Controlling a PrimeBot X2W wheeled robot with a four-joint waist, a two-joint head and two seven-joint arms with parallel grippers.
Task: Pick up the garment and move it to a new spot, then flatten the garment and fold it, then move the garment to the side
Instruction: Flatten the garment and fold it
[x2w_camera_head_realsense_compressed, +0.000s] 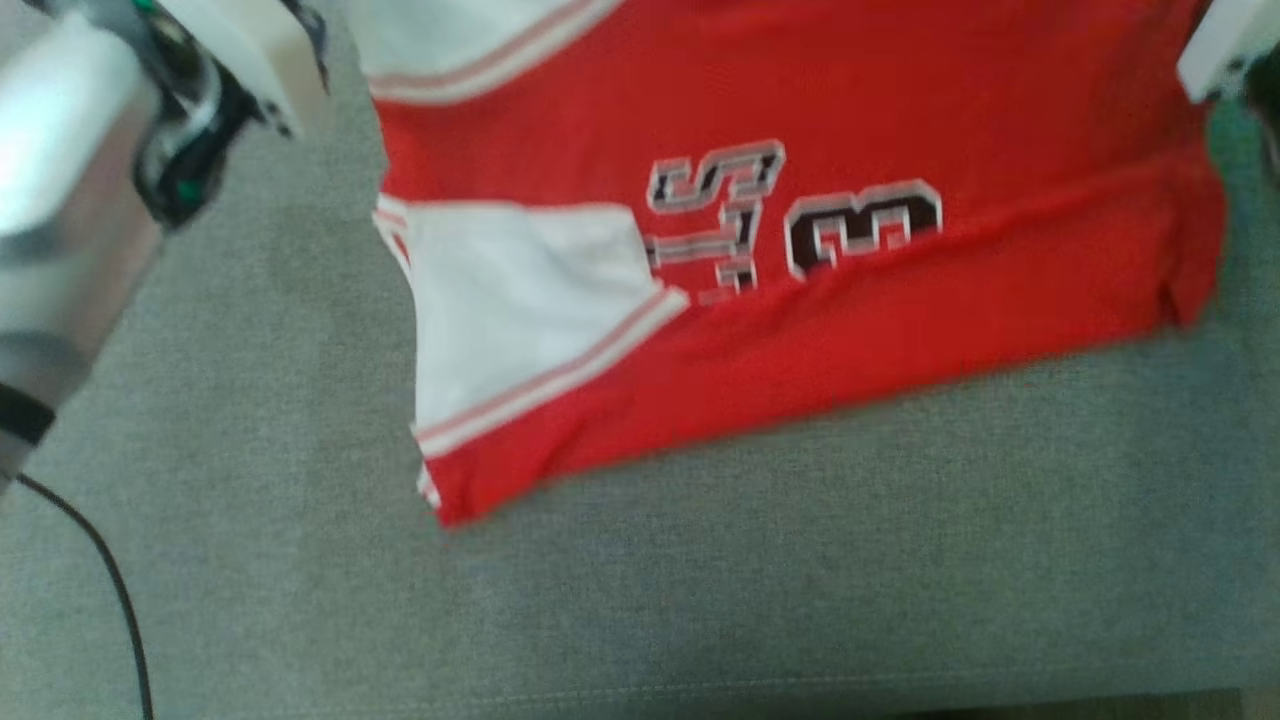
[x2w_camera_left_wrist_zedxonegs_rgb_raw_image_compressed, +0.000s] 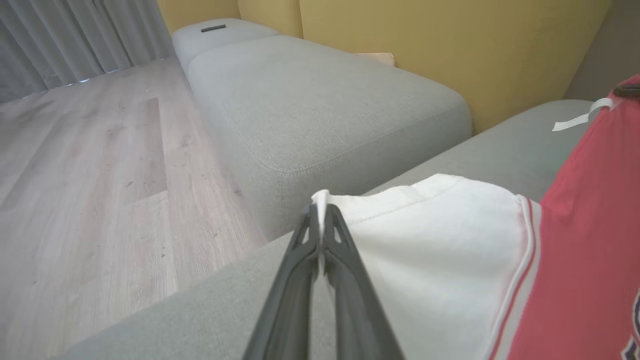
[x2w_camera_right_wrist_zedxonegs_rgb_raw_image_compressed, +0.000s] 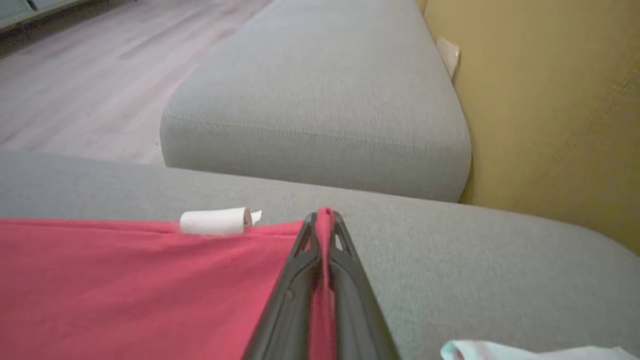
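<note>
Surface: grey sofa (x2w_camera_head_realsense_compressed: 700, 600).
Garment: red jersey (x2w_camera_head_realsense_compressed: 900, 100), upper centre.
Left hand (x2w_camera_left_wrist_zedxonegs_rgb_raw_image_compressed: 320, 212): pinching white sleeve (x2w_camera_left_wrist_zedxonegs_rgb_raw_image_compressed: 440, 240).
Right hand (x2w_camera_right_wrist_zedxonegs_rgb_raw_image_compressed: 324, 220): pinching red edge.

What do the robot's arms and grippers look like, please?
The left gripper and right gripper each have two long dark-grey fingers tapering to tips with triangular cut-outs. The left forearm is pale silver-white with a black band; a thin black cable trails below it.
</note>
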